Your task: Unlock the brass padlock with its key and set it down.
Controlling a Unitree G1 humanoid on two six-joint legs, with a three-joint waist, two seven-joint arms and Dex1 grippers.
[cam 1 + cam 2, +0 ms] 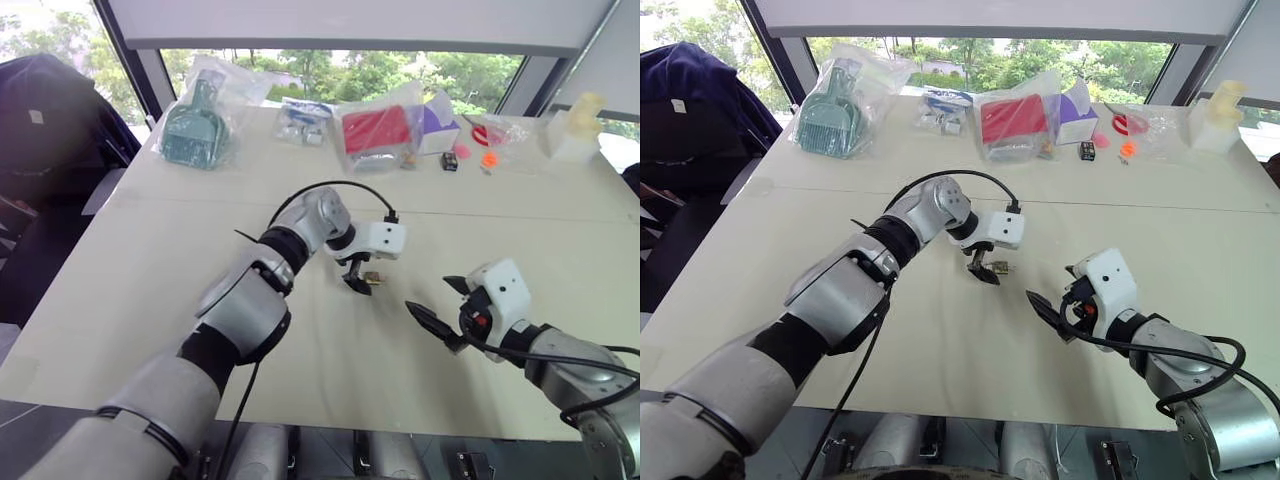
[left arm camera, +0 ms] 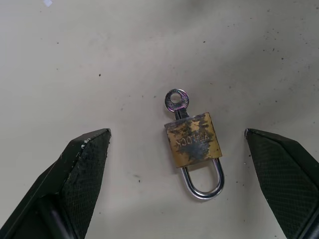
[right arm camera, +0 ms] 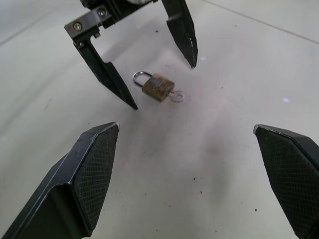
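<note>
Padlock (image 2: pixel 193 146) is lying flat on the table (image 1: pixel 180 300), key (image 2: pixel 176 101) seated in its base. Left gripper (image 3: pixel 162 82) is hanging spread astride it, likely for pinching. Right gripper (image 3: pixel 187 174) is waiting nearby, spread, empty.

One small brass padlock (image 2: pixel 193 145) with a silver shackle, one silver key (image 2: pixel 176 101) in its base, two black two-fingered grippers, left (image 1: pixel 357 279) and right (image 1: pixel 432 322), three clear plastic bags with goods (image 1: pixel 203 113), one pale table (image 1: pixel 150 270), one small black box (image 1: pixel 449 160).
</note>
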